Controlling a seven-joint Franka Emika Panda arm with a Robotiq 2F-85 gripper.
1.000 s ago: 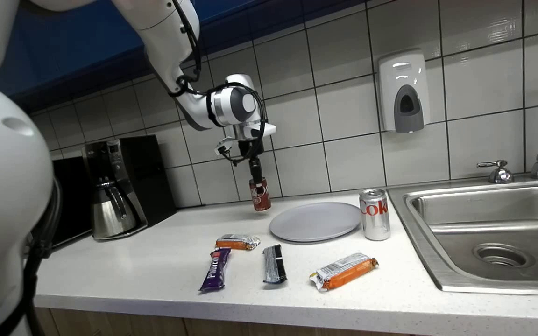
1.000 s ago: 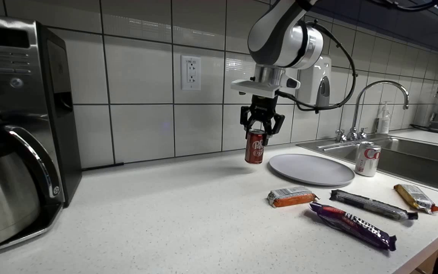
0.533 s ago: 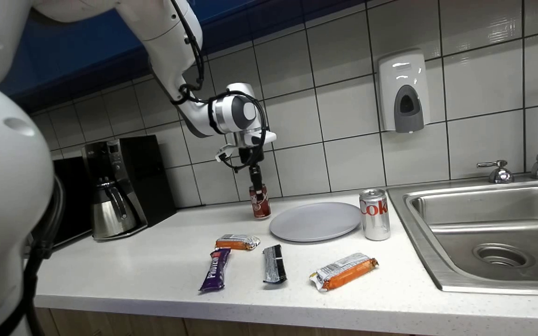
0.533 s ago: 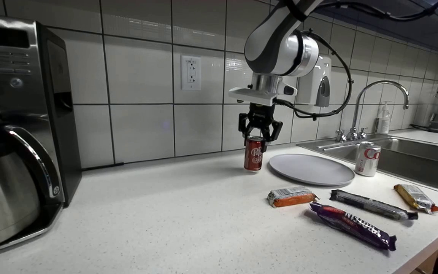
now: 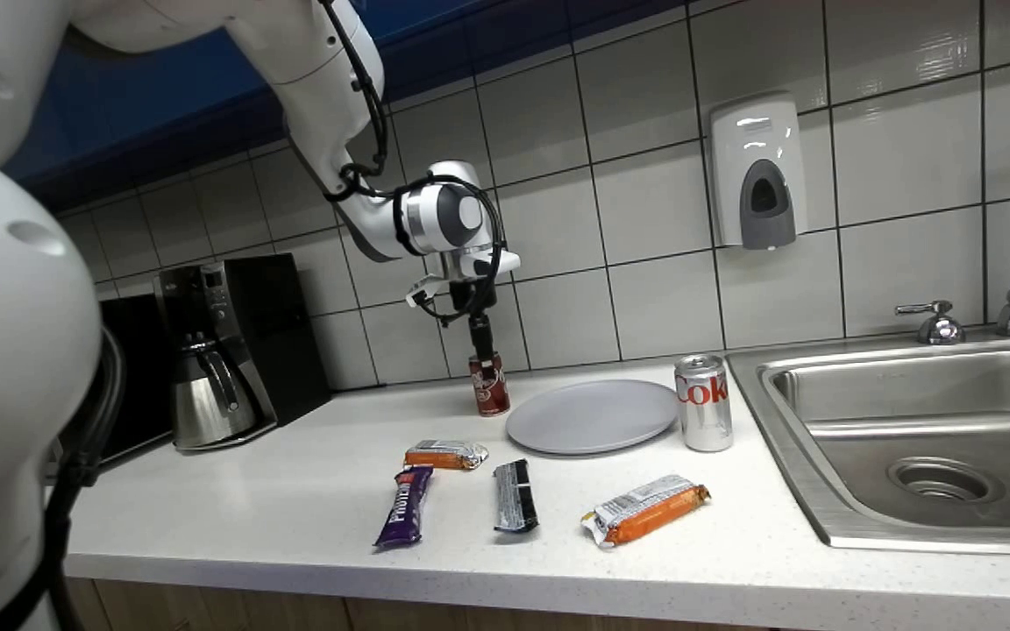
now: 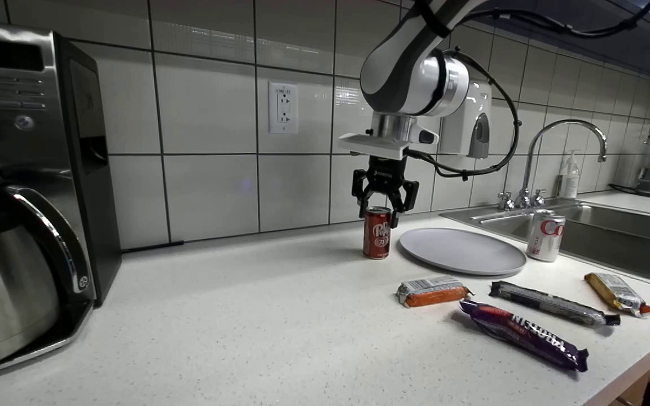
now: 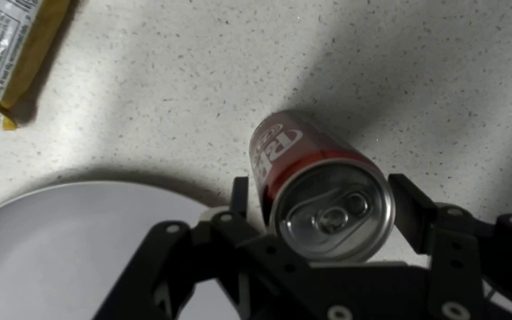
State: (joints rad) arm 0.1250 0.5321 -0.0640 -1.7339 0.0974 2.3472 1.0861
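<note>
A red Dr Pepper can stands upright on the white counter, near the tiled wall. My gripper is above it with one finger on either side of its top. In the wrist view the can shows its silver lid between the jaws, which stand open. A gap of counter separates the left finger from the can; the right finger lies close by the rim, and whether it touches cannot be told. Close beside the can is a grey plate, also seen as a grey plate at lower left in the wrist view.
A silver Coke can stands between plate and sink. Nearer the front lie a purple bar, a black bar and two orange-wrapped bars. A coffee maker stands at the left, a soap dispenser on the wall.
The arm has come down with the red can, which was in the air a second ago and is now on the counter. The fingers have spread apart, leaving a gap at the can.
</note>
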